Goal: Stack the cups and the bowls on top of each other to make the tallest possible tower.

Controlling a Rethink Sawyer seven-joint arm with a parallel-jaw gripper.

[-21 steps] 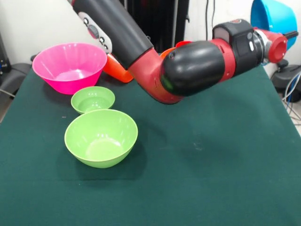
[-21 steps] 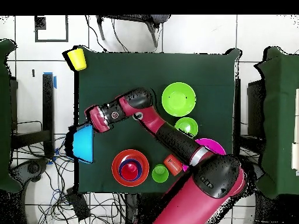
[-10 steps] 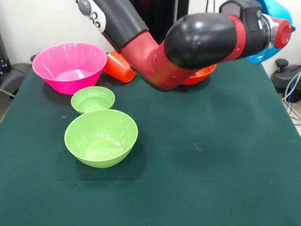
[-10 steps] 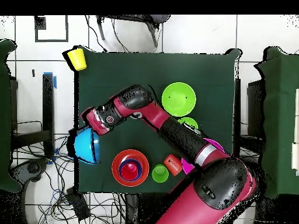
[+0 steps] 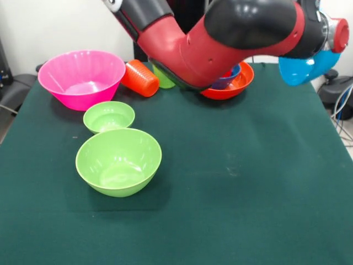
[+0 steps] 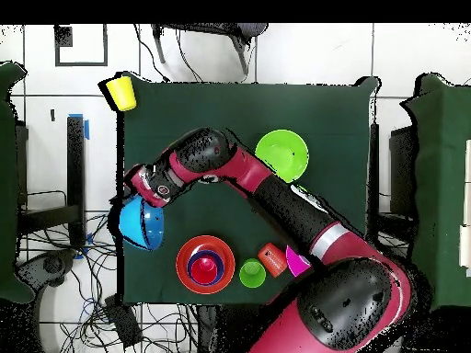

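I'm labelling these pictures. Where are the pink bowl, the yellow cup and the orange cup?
pink bowl (image 5: 77, 88): front view, inner wall.
yellow cup (image 6: 120, 92): overhead view, open mouth.
orange cup (image 5: 140, 78): front view, side wall; it lies tipped over.

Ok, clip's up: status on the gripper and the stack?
Gripper carrying large blue bowl, fingers hidden. Tower base: orange bowl, small dark blue bowl, red cup nested. Path looks clear.

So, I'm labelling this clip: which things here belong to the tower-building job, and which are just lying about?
Job: pink bowl, large green bowl, small green bowl, blue bowl, orange bowl, dark blue bowl, red cup, orange cup, green cup, yellow cup.
Lying about: floor cables, chair.
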